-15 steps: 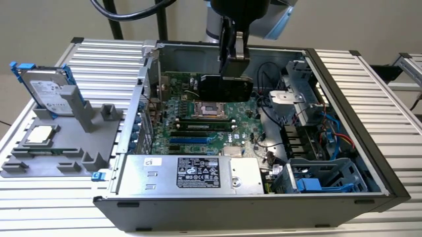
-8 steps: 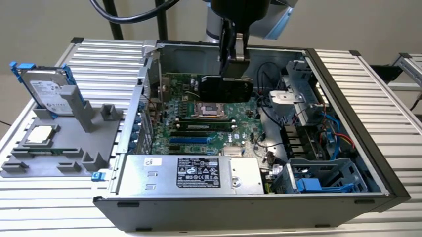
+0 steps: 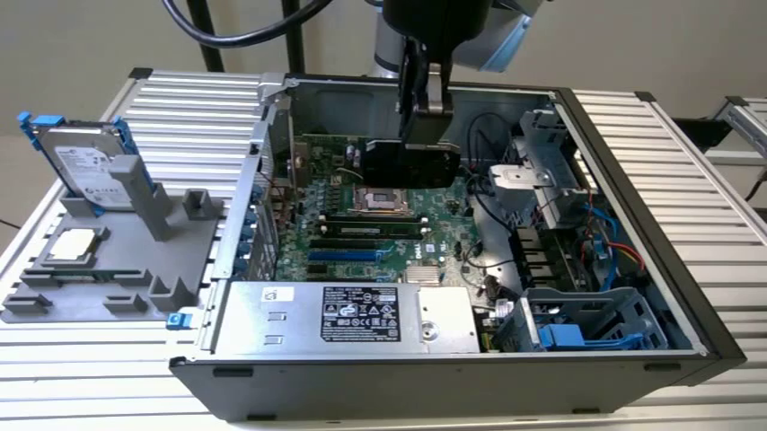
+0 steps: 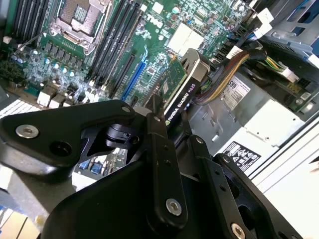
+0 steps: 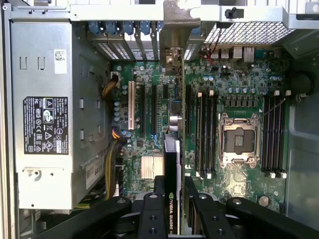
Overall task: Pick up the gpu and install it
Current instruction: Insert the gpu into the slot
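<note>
Left of frame: a grey moulded plastic holder (image 3: 72,278) on the ribbed metal worktop (image 3: 671,135) carries a silver hard drive with blue clips (image 3: 84,166), standing on edge, and a small square silver processor chip (image 3: 74,242).
Centre of frame: the gpu (image 3: 411,163), a thin green circuit card with a black cooler shroud and a silver end bracket, hangs on edge over the green motherboard (image 3: 359,229).
End effector: the black two-finger end effector (image 3: 422,126) is clenched on the card's upper edge. In the first wrist view the gpu (image 5: 172,164) runs edge-on between the fingers (image 5: 152,214) toward the rear slot openings.
Right of frame: the open black-and-grey computer case (image 3: 624,193) surrounds the work.
Done: the pick-up, judging by the grip, and the card is above the open case.
Left: the seating. The card looks clear of the expansion slots, though its lower edge is hidden.
</note>
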`<state>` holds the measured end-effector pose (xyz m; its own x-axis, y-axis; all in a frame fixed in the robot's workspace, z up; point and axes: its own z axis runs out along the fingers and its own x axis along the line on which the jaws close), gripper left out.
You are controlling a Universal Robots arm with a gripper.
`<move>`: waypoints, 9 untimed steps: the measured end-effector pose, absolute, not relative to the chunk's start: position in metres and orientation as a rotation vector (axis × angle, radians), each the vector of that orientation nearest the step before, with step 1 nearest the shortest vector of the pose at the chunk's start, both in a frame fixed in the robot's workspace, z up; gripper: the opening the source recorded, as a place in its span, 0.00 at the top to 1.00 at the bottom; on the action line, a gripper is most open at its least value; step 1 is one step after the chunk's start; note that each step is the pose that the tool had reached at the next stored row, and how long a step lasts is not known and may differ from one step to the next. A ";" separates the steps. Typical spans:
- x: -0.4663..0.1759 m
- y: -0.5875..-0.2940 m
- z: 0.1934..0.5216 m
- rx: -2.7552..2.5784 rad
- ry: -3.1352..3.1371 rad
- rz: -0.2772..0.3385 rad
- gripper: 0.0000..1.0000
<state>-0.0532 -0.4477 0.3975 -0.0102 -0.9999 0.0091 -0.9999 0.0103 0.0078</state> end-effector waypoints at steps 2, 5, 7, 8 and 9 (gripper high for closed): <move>-0.053 -0.448 0.397 2.201 -2.225 0.001 1.00; -0.053 -0.448 0.395 2.200 -2.226 0.001 1.00; -0.053 -0.448 0.395 2.199 -2.227 0.001 1.00; -0.053 -0.448 0.394 2.199 -2.227 0.001 1.00; -0.053 -0.448 0.394 2.199 -2.227 0.001 1.00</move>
<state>-0.0532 -0.4477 0.3944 -0.0124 -0.9999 0.0091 -0.9999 0.0125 0.0078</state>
